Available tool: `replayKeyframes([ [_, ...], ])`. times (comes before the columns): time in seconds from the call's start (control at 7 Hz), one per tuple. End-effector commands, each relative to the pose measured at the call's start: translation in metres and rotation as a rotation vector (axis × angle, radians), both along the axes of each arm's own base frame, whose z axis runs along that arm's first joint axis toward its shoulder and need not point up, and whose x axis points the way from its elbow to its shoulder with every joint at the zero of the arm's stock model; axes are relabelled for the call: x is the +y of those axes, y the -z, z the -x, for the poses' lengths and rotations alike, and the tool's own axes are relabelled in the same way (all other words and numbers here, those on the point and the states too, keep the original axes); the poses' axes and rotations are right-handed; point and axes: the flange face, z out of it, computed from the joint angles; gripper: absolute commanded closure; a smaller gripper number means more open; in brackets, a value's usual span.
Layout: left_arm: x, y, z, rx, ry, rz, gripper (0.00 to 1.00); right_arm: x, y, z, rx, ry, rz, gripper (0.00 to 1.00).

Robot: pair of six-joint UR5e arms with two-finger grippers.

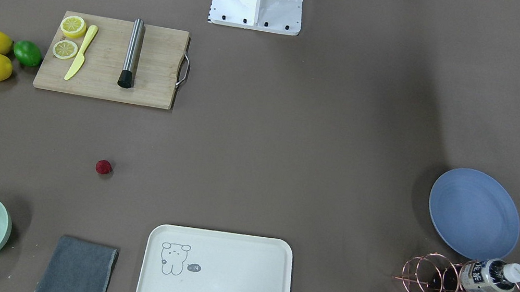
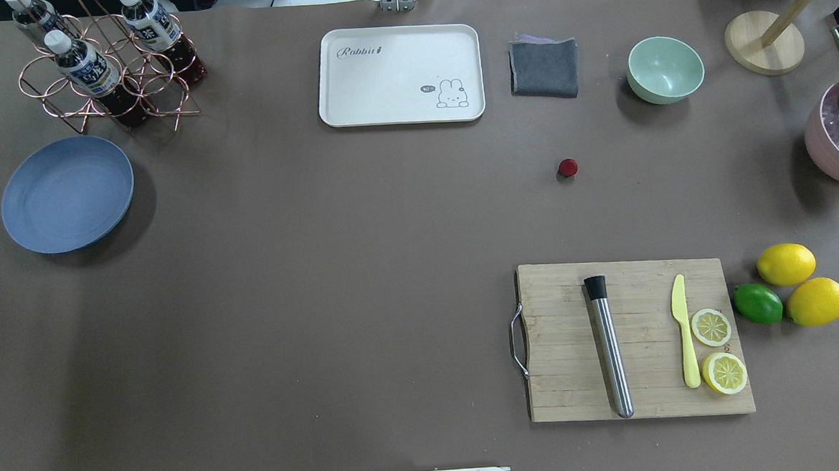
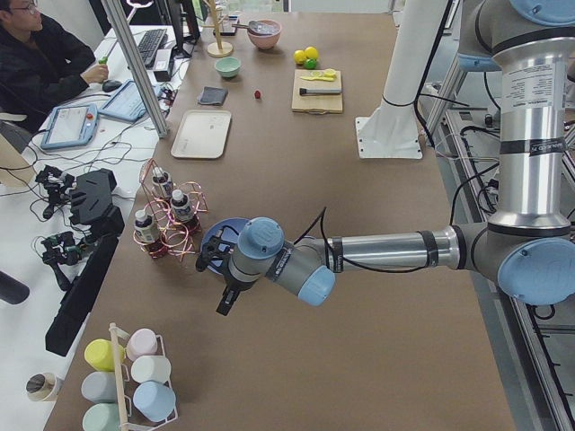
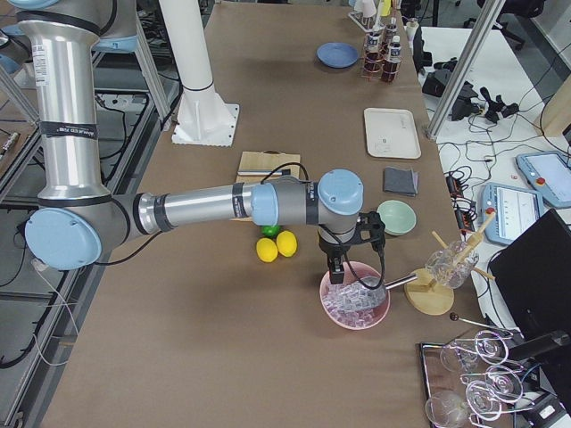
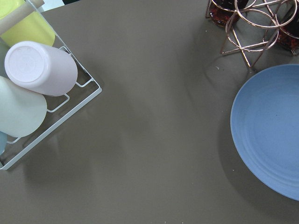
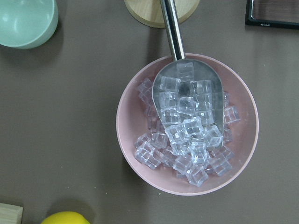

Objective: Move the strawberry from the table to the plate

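Observation:
The strawberry (image 2: 567,168), a tiny dark-red berry, lies alone on the brown table (image 2: 319,233), between the mint bowl and the cutting board; it also shows as the strawberry (image 1: 103,167). Far across the table sits the blue plate (image 2: 67,194), with nothing on it; the left wrist view has the plate (image 5: 271,135) at its right edge. My left gripper (image 3: 225,301) hangs beside the plate, and my right gripper (image 4: 339,272) hovers over a pink bowl of ice. Both show only in the side views, and both are open.
A cutting board (image 2: 633,339) carries a steel muddler, yellow knife and lemon halves, with lemons and a lime (image 2: 758,303) beside it. A cream tray (image 2: 400,75), grey cloth (image 2: 543,67) and mint bowl (image 2: 665,70) line the far edge. A copper bottle rack (image 2: 105,69) stands by the plate.

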Motion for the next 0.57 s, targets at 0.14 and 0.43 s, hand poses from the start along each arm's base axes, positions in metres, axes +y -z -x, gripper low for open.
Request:
replayKeyframes([
  [0.14,-0.029,0.012,-0.046,0.136,-0.008,0.064,0.02,-0.033,0.042,0.041,-0.015,-0.014,0.011,0.00],
  [0.43,-0.034,0.006,-0.085,0.111,0.059,0.052,0.02,-0.042,0.056,0.085,-0.047,-0.058,0.006,0.00],
])
